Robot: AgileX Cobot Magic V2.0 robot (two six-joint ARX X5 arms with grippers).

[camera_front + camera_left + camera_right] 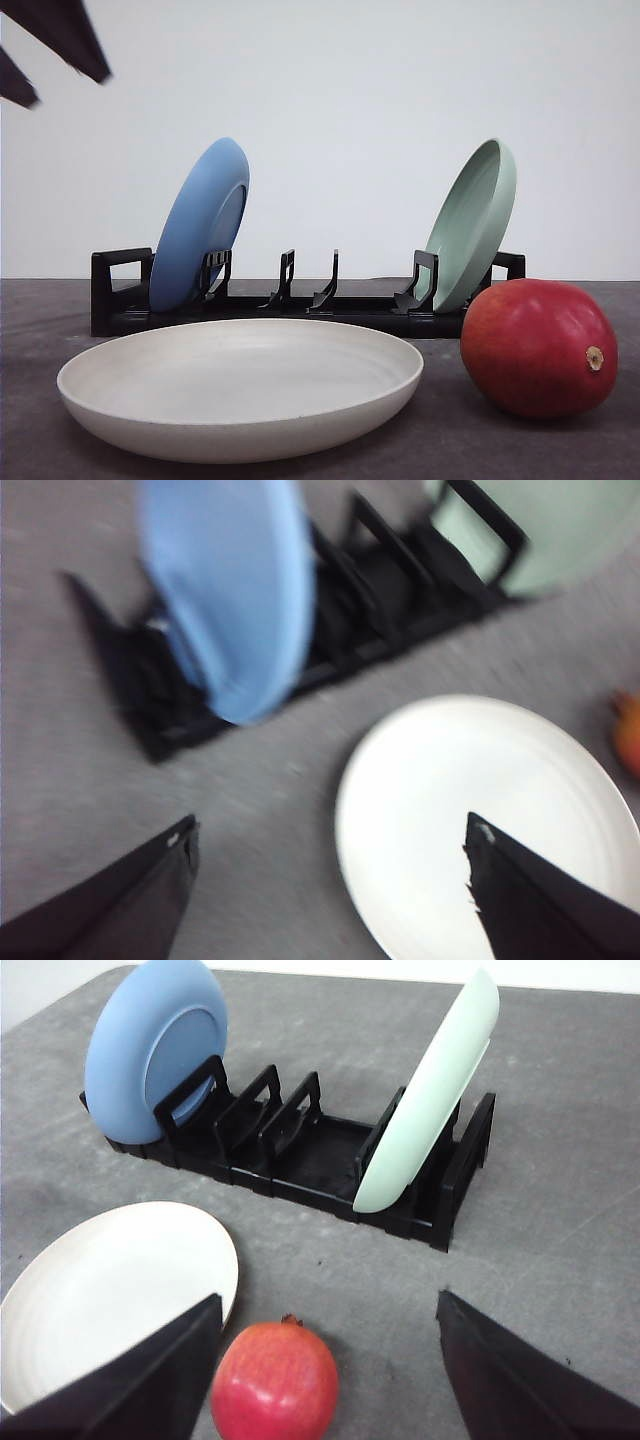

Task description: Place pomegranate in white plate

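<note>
The red pomegranate (540, 347) rests on the grey table, to the right of the white plate (240, 390) and apart from it. In the right wrist view my right gripper (328, 1298) is open above the pomegranate (275, 1380), which sits between the two dark fingers without being gripped. The white plate (110, 1290) lies beside it. My left gripper (330, 825) is open and holds nothing, hovering high to the left of the white plate (480, 800). Its dark fingers (70, 35) show high at the front view's top left. That wrist view is blurred.
A black dish rack (300, 300) stands behind the plate. It holds a blue plate (200, 225) upright at its left end and a pale green plate (470, 225) at its right end, with free slots between them. Grey tabletop (560, 1110) surrounds the rack.
</note>
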